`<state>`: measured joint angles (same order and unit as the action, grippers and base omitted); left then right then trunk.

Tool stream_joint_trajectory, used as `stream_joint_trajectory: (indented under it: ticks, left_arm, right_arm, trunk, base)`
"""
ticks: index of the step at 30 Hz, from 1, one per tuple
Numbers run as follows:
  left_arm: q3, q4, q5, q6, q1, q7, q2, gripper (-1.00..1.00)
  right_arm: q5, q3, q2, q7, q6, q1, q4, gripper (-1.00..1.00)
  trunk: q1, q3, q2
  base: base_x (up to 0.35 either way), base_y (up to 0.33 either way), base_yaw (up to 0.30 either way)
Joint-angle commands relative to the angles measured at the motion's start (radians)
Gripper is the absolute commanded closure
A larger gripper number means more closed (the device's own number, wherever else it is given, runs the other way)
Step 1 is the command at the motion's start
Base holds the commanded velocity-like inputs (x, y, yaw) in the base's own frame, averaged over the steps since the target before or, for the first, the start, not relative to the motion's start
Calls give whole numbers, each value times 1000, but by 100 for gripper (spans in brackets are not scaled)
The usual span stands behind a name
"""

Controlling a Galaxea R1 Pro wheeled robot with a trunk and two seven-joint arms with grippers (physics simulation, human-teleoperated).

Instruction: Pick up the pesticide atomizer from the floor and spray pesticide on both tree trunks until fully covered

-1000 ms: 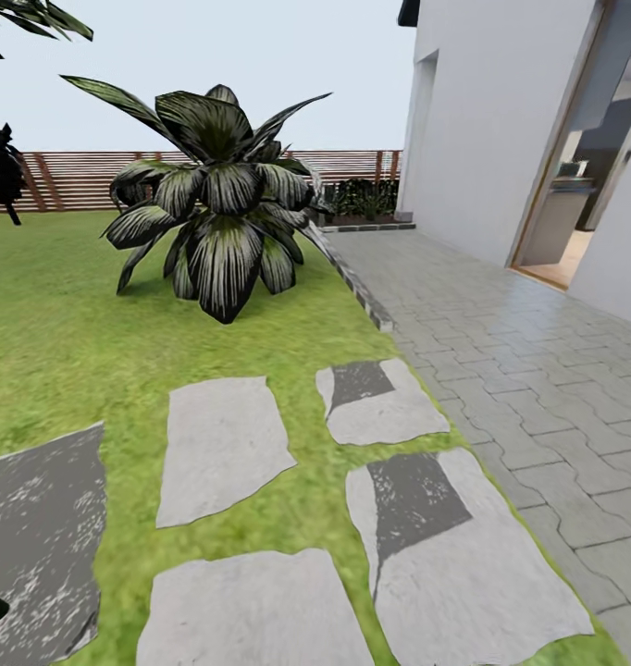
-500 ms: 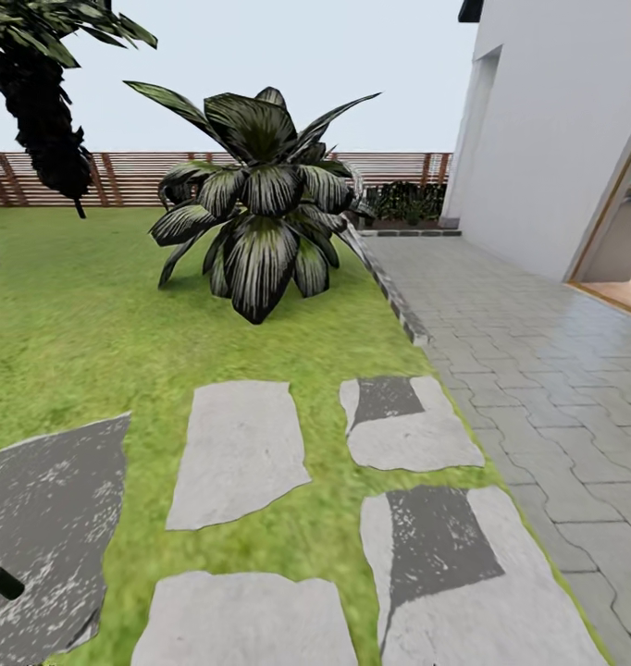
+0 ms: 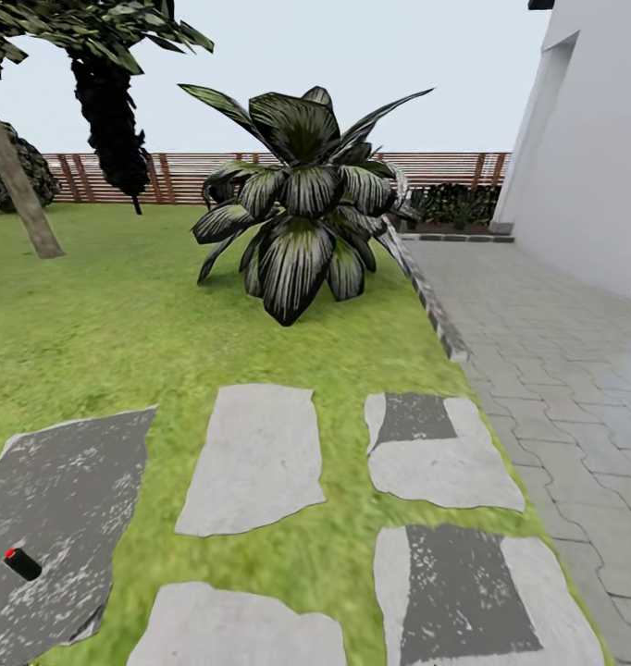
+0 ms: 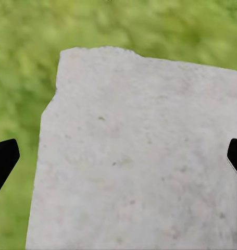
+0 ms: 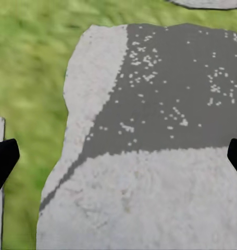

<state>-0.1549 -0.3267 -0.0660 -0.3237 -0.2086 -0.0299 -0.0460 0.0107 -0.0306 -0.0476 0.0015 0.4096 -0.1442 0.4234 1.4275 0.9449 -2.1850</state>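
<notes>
A green lawn stretches away to a brown slatted wooden fence under a pale, flat sky. Irregular grey stepping slabs lie set in the grass in the foreground, some pale, some with dark speckled patches. On the dark slab at the near left corner of the lawn lies a small black cylinder with a red tip, close to that slab's near edge. I cannot tell what it is, and nothing with green on it that could be the sprayer can be made out.

Beyond the slabs a low plant with broad, dark, white-streaked leaves grows near the lawn's right edge. A stone kerb separates the grass from a grey paved path, which runs along a white house wall. By the fence at the far end of the path is a dark hedge. At the far left a pale grey-brown trunk leans up out of the grass, and beside it stands a darker, black-leaved tree.

The left gripper hangs over a pale slab bordered by grass, its two black fingertips at opposite edges of the wrist view, spread wide with nothing between them. The right gripper is likewise spread wide and empty over a slab that is half dark and speckled.
</notes>
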Motion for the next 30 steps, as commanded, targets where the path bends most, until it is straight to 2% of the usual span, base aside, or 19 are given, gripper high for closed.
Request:
stream_joint_trajectory:
  ticks: [1,30]
  left_arm:
    - [0,0,0,0,0,0,0,-100]
    - [0,0,0,0,0,0,0,-100]
  right_arm:
    - [0,0,0,0,0,0,0,-100]
    - [0,0,0,0,0,0,0,-100]
  trunk:
    - [0,0,0]
    - [0,0,0]
  base:
    - [227,-206,278]
    - [233,-221,278]
